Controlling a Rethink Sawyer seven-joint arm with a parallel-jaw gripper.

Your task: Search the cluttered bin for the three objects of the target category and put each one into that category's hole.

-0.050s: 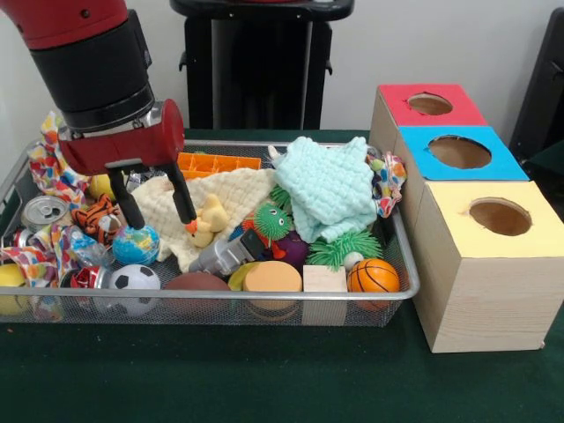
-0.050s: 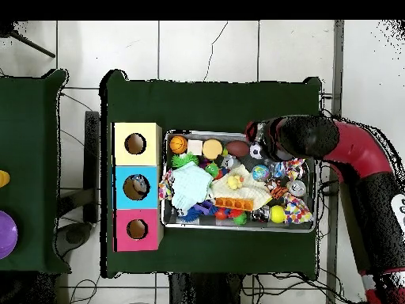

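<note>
Pincer (image 1: 159, 209) hanging over the left side of the bin (image 1: 401, 231), fingers apart and empty

It's right above the cream cloth (image 1: 231, 198), with the globe ball (image 1: 137, 245) just below it and the soccer ball (image 1: 132, 284) and basketball (image 1: 373, 276) along the front edge. The red (image 1: 429, 105), blue (image 1: 458, 152) and yellow (image 1: 500, 217) hole boxes sit beside the bin on the green bench (image 1: 264, 379).

Arm (image 1: 88, 62) cut off at 12 o'clock edge, ball (image 1: 11, 286) at 9 o'clock cropped, football (image 1: 196, 284) half hidden behind bin (image 1: 264, 308) rim, cloth (image 1: 225, 198) covered toys beneath, overhead items too small to tell.
</note>
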